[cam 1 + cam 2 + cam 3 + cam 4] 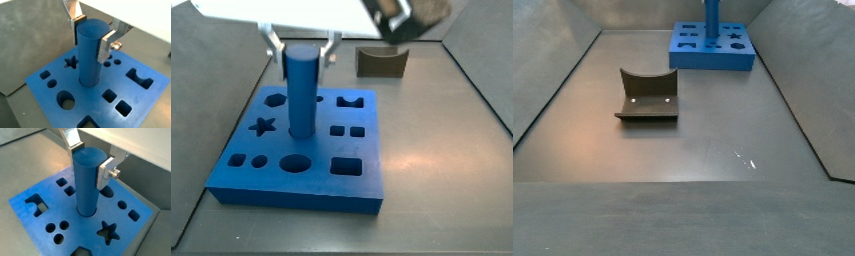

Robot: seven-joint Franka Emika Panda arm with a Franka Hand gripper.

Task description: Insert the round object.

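A: Blue block fills the near field in both wrist views, directly beneath the tool; shaped holes all over its top.

B: Round object?

A: Upright between the tool's fingers. Lower end sits in a round hole of the block. Plates flank its upper end on two sides, closed narrow on it.

B: Anything else on the desk?

A: Dark grey notched block, well apart from the tool, lying on bare desk.

Tool astride round object upright in block.
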